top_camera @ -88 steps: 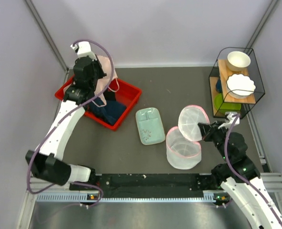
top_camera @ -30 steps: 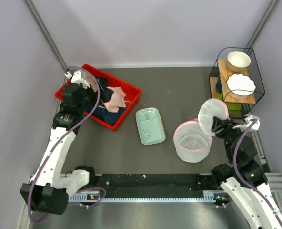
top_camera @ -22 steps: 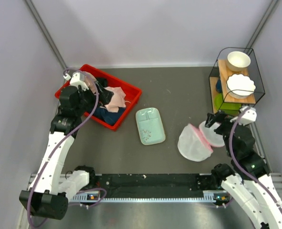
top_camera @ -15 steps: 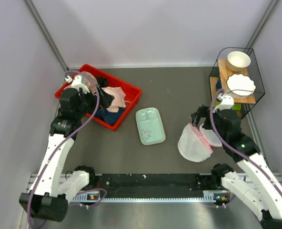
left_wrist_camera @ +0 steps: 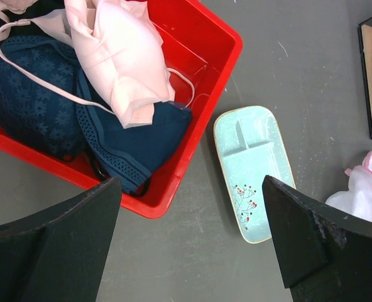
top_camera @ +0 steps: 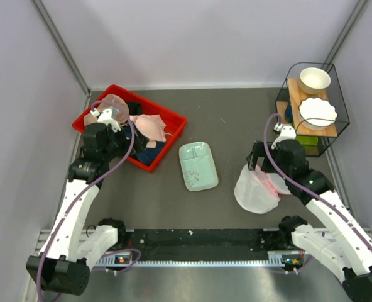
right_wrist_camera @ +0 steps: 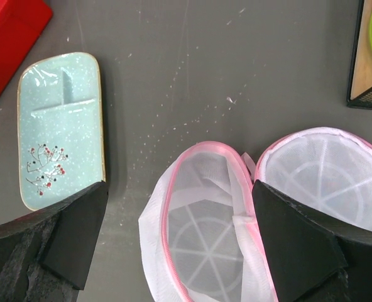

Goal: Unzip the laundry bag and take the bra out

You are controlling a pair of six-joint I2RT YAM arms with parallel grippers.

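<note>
The laundry bag [top_camera: 255, 192] lies slumped on the table, right of centre. It is unzipped and its round lid [right_wrist_camera: 327, 179] has flopped open to the right. Through the pink-trimmed mouth of the bag [right_wrist_camera: 205, 242] I see only bare mesh. My right gripper [top_camera: 266, 162] hovers open just above the bag, holding nothing; in the wrist view the right gripper [right_wrist_camera: 180, 245] straddles the mouth. The pale pink bra [top_camera: 149, 124] lies in the red bin [top_camera: 175, 128] on dark clothes. In the left wrist view the bra [left_wrist_camera: 120, 60] rests on a dark blue garment [left_wrist_camera: 129, 141]. My left gripper [top_camera: 122, 139] is open and empty over the bin's near edge.
A mint green tray [top_camera: 197, 165] lies between the bin and the bag. A black wire rack [top_camera: 311, 107] with white bowls and a green dish stands at the back right, close behind the right arm. Grey walls close in both sides.
My right gripper has opened and let go of the lid, which dropped beside the now slumped bag. The right arm swung left over the bag. The left arm came lower over the bin.
</note>
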